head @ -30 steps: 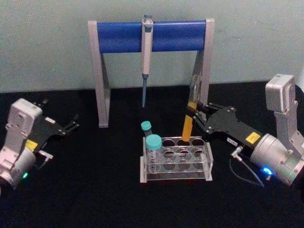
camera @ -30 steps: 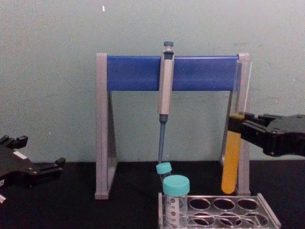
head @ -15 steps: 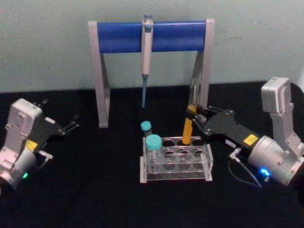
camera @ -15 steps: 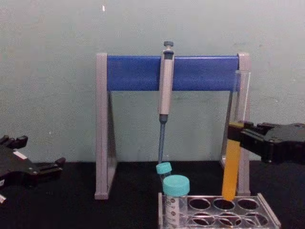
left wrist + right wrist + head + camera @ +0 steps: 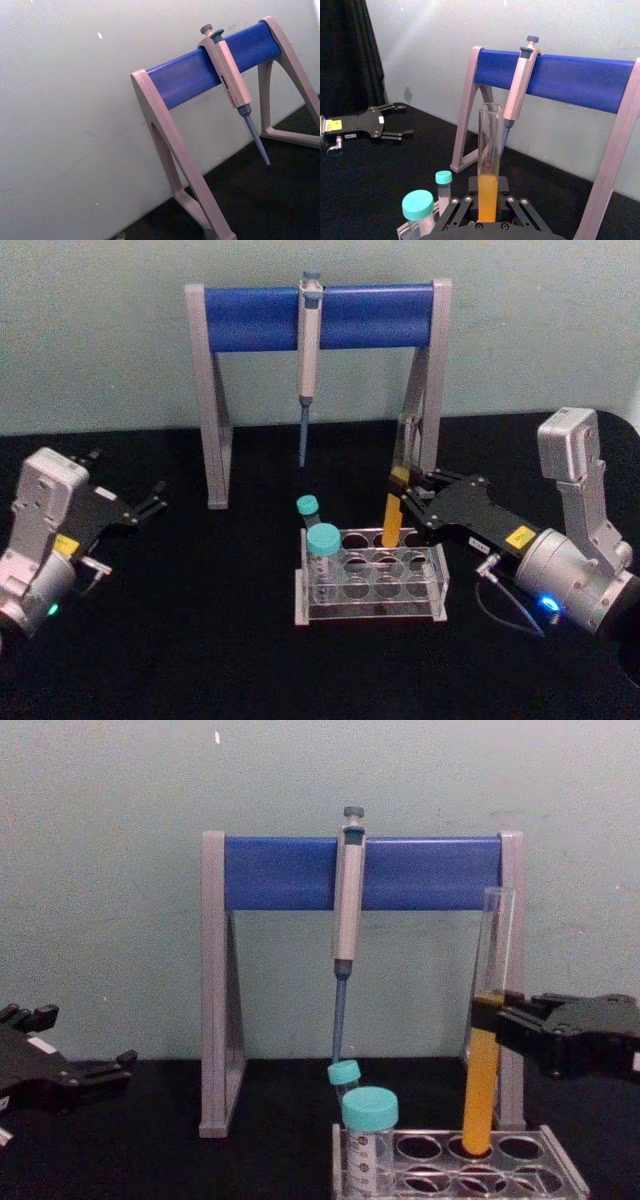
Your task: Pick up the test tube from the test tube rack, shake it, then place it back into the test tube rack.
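We find the tube (image 5: pixel 480 1092) lowered in the last second: it stands upright, its tip now in a back-row hole of the rack (image 5: pixel 370 606). The right gripper (image 5: pixel 492 1018) stays clamped on it, so lowering it further and the release remain. The left gripper (image 5: pixel 128 478) is parked at the left with its jaws apart.

The test tube (image 5: pixel 490 145) is smooth, clear, glossy glass; the test tube rack (image 5: pixel 400 602) is transparent, shiny plastic. The table (image 5: pixel 200 640) looks matt black, perhaps cloth.
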Robot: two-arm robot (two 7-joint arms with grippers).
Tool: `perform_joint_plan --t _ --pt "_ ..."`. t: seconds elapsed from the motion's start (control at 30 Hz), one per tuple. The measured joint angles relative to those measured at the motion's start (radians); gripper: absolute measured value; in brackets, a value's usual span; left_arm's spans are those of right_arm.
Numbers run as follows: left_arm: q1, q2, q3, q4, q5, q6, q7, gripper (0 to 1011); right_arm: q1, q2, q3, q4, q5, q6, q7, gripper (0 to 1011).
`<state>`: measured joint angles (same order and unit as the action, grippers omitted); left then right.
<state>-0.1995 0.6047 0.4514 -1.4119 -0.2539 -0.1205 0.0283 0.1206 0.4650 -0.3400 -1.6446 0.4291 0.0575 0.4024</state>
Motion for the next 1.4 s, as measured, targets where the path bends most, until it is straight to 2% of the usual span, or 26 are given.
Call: perform_joint_plan --t 1.4 --pt "0.000 0.000 0.000 0.000 0.000 0.000 0.000 1001 0.019 -0.031 -0.029 0.100 -0.024 0.022 0.005 220"
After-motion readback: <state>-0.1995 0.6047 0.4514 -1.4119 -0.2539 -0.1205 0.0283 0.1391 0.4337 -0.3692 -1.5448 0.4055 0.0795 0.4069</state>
